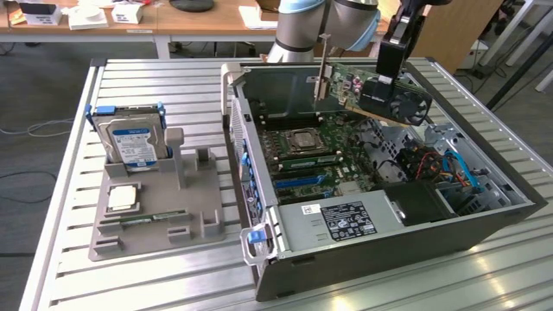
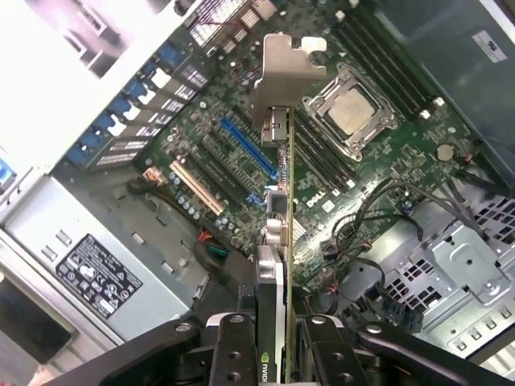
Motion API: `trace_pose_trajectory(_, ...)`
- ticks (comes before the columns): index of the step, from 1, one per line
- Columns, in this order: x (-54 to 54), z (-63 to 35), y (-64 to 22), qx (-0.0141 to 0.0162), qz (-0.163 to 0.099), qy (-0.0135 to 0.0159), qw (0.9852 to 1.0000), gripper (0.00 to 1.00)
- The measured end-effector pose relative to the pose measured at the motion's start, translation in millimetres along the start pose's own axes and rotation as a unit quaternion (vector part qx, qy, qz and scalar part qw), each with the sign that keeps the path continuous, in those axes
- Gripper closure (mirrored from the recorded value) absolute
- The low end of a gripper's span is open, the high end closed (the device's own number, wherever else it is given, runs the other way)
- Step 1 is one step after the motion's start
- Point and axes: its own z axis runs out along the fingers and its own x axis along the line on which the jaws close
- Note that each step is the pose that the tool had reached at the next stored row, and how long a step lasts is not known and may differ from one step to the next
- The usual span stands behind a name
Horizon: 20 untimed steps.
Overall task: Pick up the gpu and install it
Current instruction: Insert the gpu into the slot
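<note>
The gpu (image 1: 373, 92), a green card with a black fan cover and a grey metal end bracket, hangs tilted above the open computer case (image 1: 484, 223). My gripper (image 1: 387, 79) is shut on its fan end and holds it over the motherboard (image 1: 324, 159). In the wrist view the gpu (image 2: 278, 241) shows edge-on between my fingers (image 2: 235, 354), its bracket pointing away over the motherboard (image 2: 378, 177), near the blue expansion slot (image 2: 248, 149) and the processor socket (image 2: 352, 108).
A grey fixture tray (image 1: 151, 243) on the slatted table (image 1: 52, 214) holds a silver hard drive with a blue label (image 1: 131, 144), a processor (image 1: 123, 196) and a memory stick (image 1: 142, 219). The power supply (image 1: 333, 221) sits at the case's near end. Cables (image 1: 436, 165) lie inside the case.
</note>
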Motion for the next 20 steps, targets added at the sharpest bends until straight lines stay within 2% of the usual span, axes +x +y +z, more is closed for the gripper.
trace_pose_trajectory(4, 0.0, 0.2, 0.0, 0.0076, -0.027, 0.0031, 0.9996, 0.73)
trace_pose_trajectory(7, 0.0, 0.4, 0.0, 0.013, -0.048, 0.005, 0.9988, 0.73)
trace_pose_trajectory(20, 0.1, 0.7, 0.3, 0.0139, -0.053, 0.0043, 0.9985, 0.73)
